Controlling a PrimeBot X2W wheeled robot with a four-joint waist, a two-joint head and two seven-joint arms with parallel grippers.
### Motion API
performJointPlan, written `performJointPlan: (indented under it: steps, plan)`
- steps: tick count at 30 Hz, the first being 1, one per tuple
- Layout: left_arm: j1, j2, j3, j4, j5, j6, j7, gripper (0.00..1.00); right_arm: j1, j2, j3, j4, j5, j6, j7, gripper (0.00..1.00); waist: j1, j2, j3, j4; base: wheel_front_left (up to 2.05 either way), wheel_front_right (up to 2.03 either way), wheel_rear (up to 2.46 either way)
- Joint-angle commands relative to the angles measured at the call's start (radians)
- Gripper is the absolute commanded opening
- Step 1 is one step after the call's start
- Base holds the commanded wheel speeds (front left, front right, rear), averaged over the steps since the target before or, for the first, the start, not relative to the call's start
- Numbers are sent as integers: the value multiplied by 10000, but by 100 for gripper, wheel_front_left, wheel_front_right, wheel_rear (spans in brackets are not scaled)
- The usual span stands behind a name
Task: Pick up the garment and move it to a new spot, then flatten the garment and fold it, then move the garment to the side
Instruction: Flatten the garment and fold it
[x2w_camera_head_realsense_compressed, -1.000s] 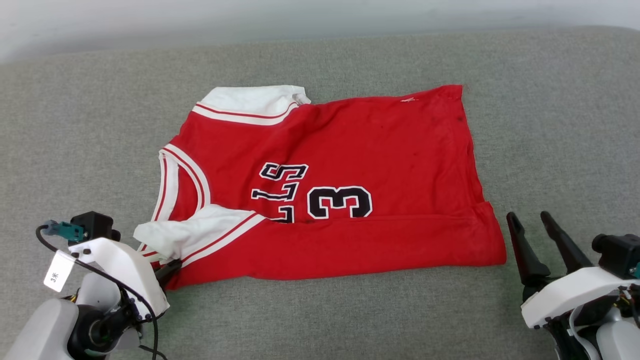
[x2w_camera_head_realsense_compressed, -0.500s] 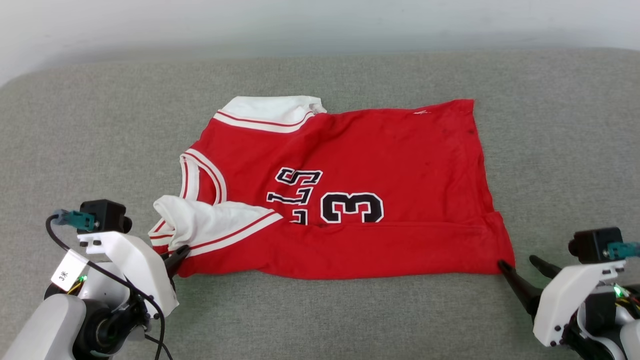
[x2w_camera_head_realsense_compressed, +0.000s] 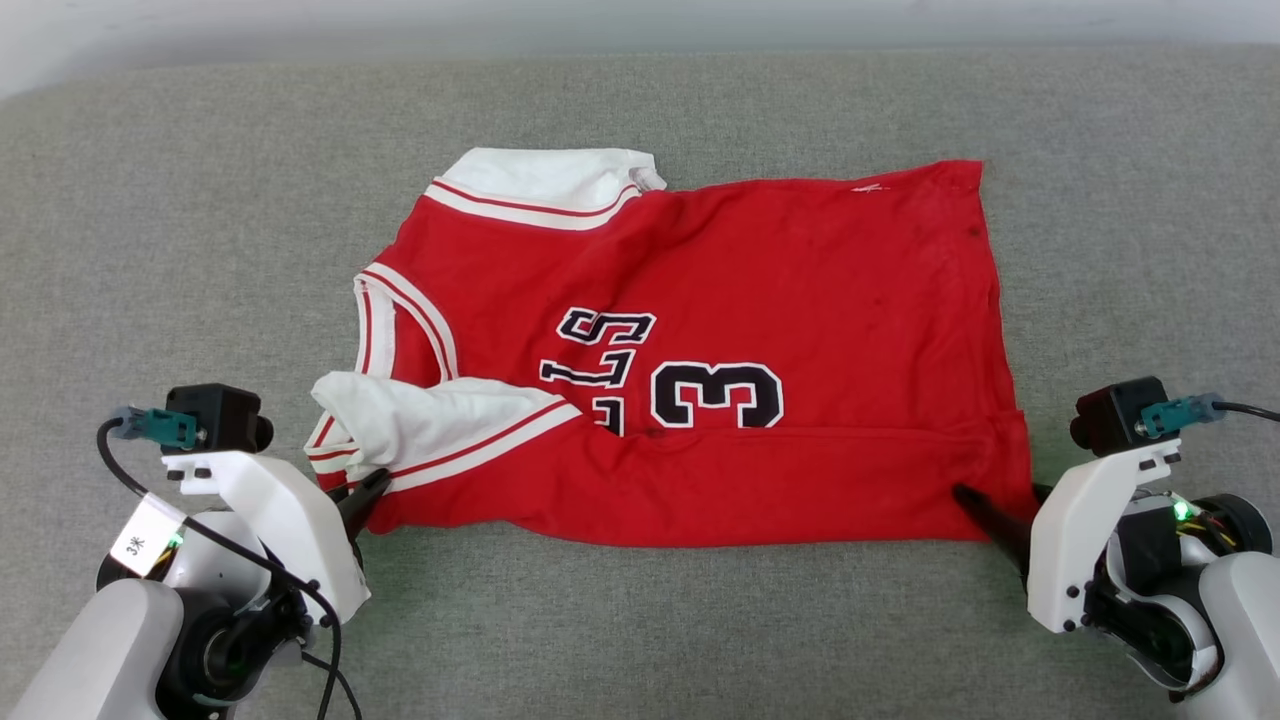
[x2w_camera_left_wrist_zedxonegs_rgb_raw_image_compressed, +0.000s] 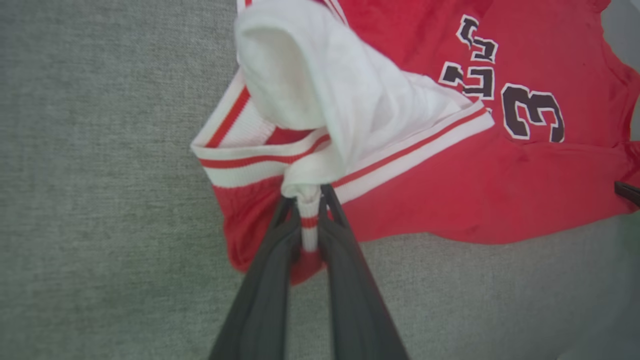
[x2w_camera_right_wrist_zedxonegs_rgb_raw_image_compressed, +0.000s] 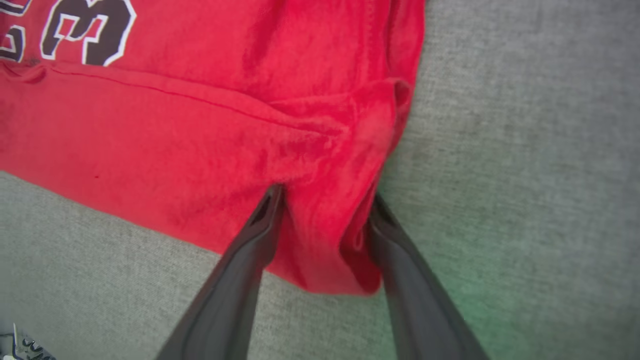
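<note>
Firmly, left gripper (x2w_camera_left_wrist_zedxonegs_rgb_raw_image_compressed: 307, 195) pinches the garment (x2w_camera_head_realsense_compressed: 750, 260) by its sleeve trim; right gripper (x2w_camera_right_wrist_zedxonegs_rgb_raw_image_compressed: 326, 192) straddles 1 corner, jaws apart.

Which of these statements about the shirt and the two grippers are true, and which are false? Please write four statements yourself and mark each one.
1. The left gripper is shut on the striped sleeve trim of the garment. True.
2. The right gripper is shut and well away from the garment. False: its fingers stand apart, one on each side of the garment's near right corner.
3. The garment lies on a grey fabric surface. True.
4. The large dark number on the chest is a 7. False: it is a 3 with a white outline.
</note>
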Motion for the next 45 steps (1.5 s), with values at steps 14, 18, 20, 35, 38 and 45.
performJointPlan:
  steps: [14, 18, 20, 35, 38, 45]
  plan:
    - [1495, 211, 286, -382, -19, 348, -573, 0, 516, -325, 481, -390, 357, 0, -189, 0, 0, 0, -1495, -215, 0, 0, 0]
    - [2402, 264, 377, -649, -149, 619, -596, 0, 1276, -288, 396, -734, 364, 0, -58, 0, 0, 0, -2044, -220, 0, 0, 0]
    - [2901, 247, 404, -770, -281, 721, -568, 0, 1743, -229, 337, -881, 455, 0, 34, 0, 0, 0, -2267, -215, 0, 0, 0]
    - [3688, -410, 153, 329, -721, 413, -959, 100, 3595, 874, -784, -599, 326, 0, -899, 100, 0, 0, -2492, -128, 0, 0, 0]
    - [3513, -508, 99, 699, -709, 244, -1112, 100, 3729, 1013, -828, -657, 373, 0, -1436, 100, 0, 0, -2545, -123, 0, 0, 0]
    - [2872, -341, 102, 944, -104, -193, -1902, 100, 3635, 1476, -1467, -1349, -708, 0, -3763, 100, 0, 0, -2711, -199, 0, 0, 0]
